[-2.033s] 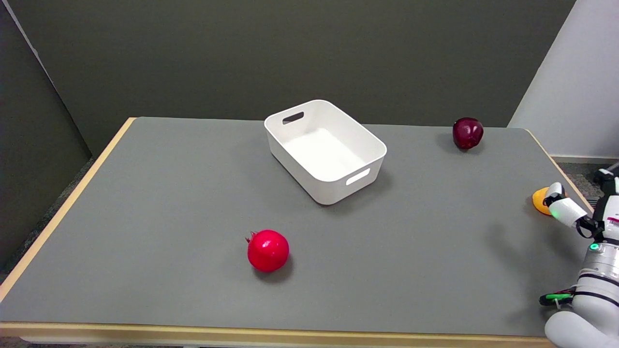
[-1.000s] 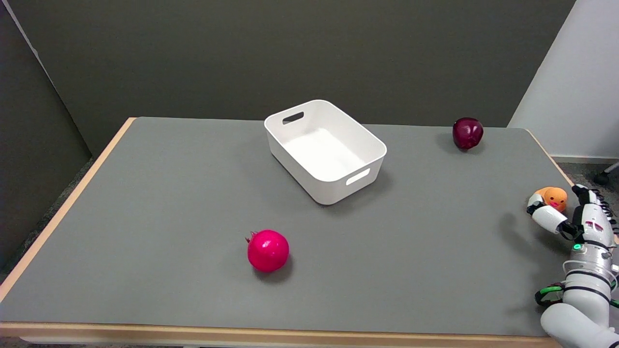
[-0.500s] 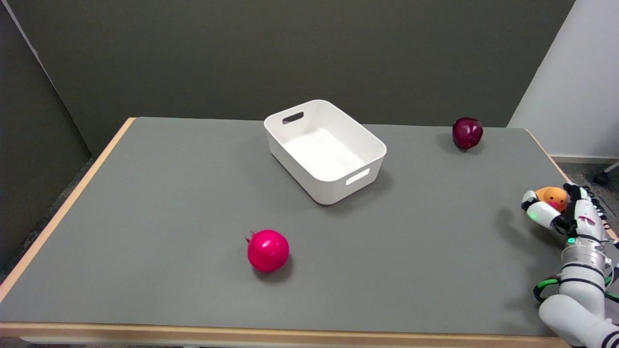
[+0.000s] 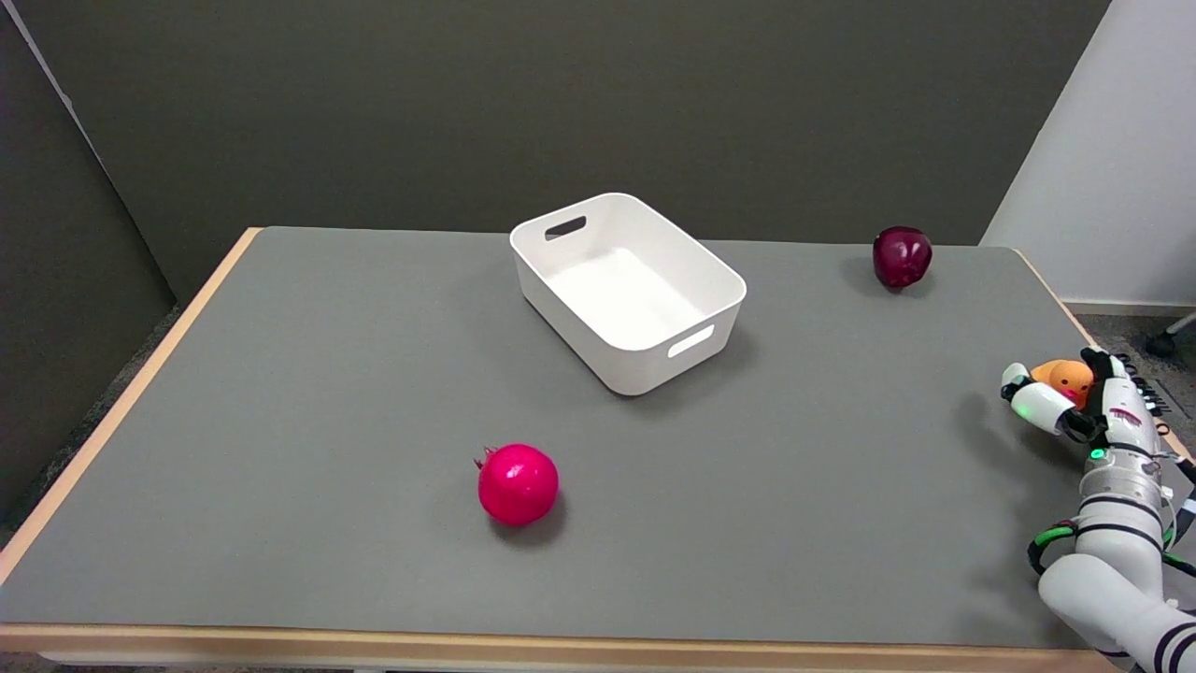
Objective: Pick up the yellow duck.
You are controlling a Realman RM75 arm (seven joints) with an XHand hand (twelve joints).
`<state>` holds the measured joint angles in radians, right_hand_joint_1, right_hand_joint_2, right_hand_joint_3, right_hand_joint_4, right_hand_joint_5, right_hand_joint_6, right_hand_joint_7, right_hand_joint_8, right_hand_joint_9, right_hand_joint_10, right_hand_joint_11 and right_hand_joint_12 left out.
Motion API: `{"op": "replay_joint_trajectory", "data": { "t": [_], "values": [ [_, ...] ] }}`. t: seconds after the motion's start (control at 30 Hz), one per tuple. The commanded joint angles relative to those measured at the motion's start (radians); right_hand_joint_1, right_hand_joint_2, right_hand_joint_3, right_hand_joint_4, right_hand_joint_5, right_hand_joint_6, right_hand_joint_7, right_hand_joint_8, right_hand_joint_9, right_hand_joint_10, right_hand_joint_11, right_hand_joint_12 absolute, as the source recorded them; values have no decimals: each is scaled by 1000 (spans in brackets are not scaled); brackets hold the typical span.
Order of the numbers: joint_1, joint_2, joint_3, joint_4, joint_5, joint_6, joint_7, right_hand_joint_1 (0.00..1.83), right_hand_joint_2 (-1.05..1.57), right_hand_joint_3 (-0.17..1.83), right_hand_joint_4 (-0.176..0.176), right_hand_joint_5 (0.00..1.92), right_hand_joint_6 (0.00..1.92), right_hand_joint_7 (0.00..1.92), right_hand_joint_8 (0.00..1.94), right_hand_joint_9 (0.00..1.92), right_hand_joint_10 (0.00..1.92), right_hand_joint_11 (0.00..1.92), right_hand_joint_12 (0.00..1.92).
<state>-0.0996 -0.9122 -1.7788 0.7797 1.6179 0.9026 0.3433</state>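
The yellow duck (image 4: 1063, 376), orange-yellow with a small face, is near the table's right edge. My right hand (image 4: 1074, 404) reaches in from the lower right and grips it. The thumb (image 4: 1026, 400) wraps its left side and the fingers (image 4: 1114, 385) press its right side. The duck's lower part is hidden by the hand. I cannot tell whether it is off the table.
A white bin (image 4: 628, 292) stands at the table's middle back. A dark red apple (image 4: 902, 256) lies at the back right and a red pomegranate (image 4: 518, 483) at the front middle. The table's right edge (image 4: 1074, 322) runs just behind the hand.
The hand has closed in on the duck: the thumb swung round its left side and the fingers came against its right. The hand has moved down and slightly left.
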Motion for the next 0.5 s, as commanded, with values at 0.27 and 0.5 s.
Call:
{"op": "replay_joint_trajectory", "data": {
  "t": [0.27,0.5],
  "values": [
    [113,-1,-9,-77,-3,-17,-1,794,789,1018,-110,158,418,229,401,139,742,15,1191],
    [160,-11,-57,-140,-4,-22,-1,899,1009,870,-108,184,1078,409,814,339,996,191,1374]
  ]
}}
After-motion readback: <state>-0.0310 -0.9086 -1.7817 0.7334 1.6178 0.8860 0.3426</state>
